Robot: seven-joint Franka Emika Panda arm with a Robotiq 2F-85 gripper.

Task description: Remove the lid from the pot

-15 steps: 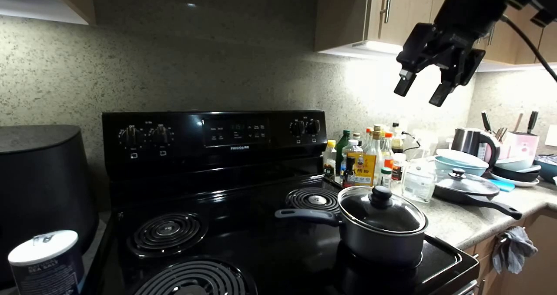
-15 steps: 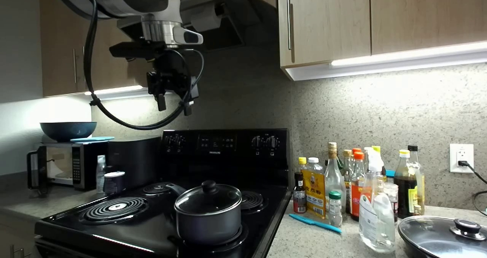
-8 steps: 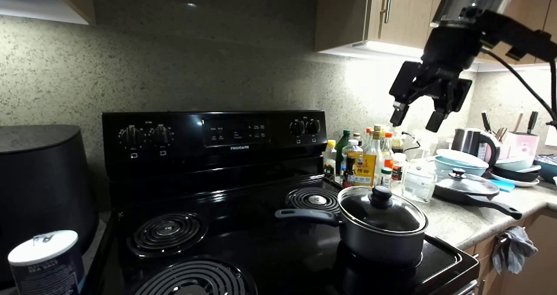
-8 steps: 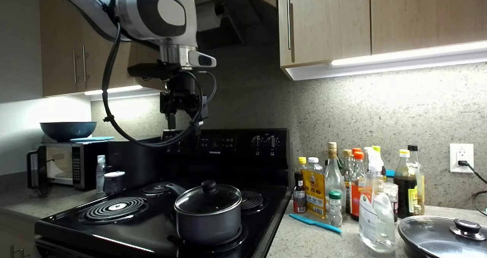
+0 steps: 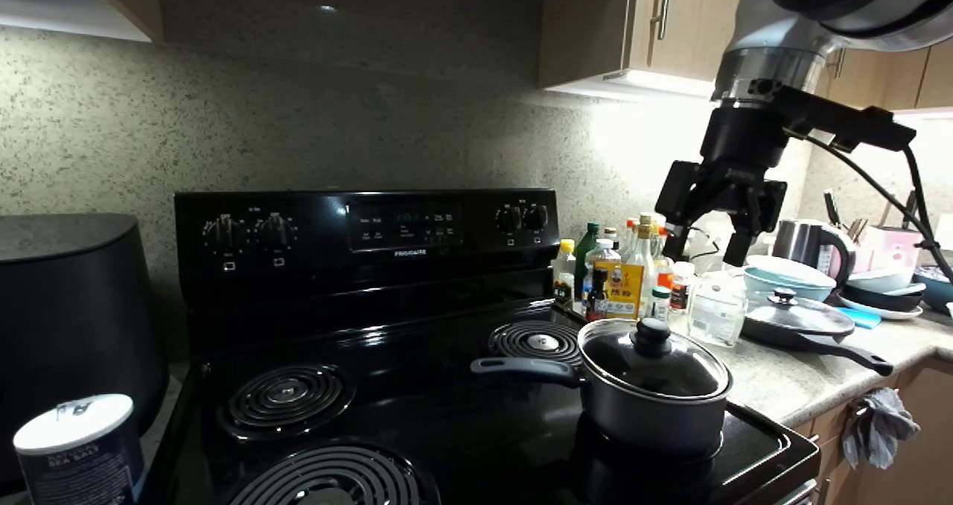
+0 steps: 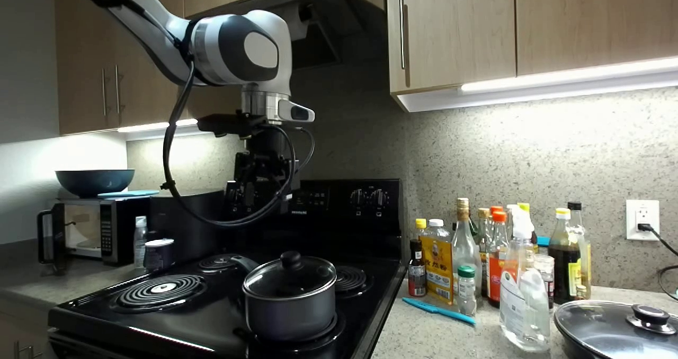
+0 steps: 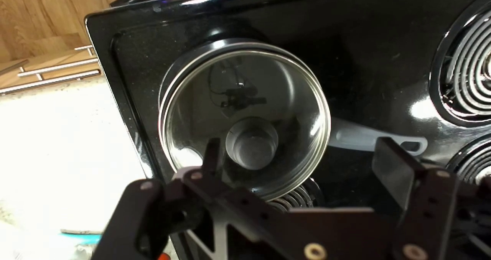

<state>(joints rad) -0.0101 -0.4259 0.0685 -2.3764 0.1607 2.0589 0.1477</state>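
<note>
The dark grey pot (image 5: 651, 427) stands upright on the stove in both exterior views (image 6: 290, 319), and its handle shows in the wrist view (image 7: 353, 135). The clear glass lid (image 5: 689, 371) with its shiny rim sits on top of the pot; it also shows in the wrist view (image 7: 245, 83). Its dark knob (image 5: 652, 337) is upright at the centre and appears between the fingers, nearer the left one, in the wrist view (image 7: 254, 148). My gripper (image 5: 706, 249) is open and empty, well above the lid and touching nothing. In an exterior view its fingers (image 6: 266, 197) are partly behind a cable.
Several bottles (image 5: 625, 281) stand beside the stove at the wall. A spray bottle (image 6: 524, 301) and a lidded frying pan (image 5: 797, 326) are on the counter. The stove's control panel (image 5: 320, 244) rises behind. A salt canister (image 5: 78, 453) stands at the stove's far side.
My arm and open gripper have come down towards the pot, drifting slightly left in one exterior view and right in the other. The pot and lid have not moved.
</note>
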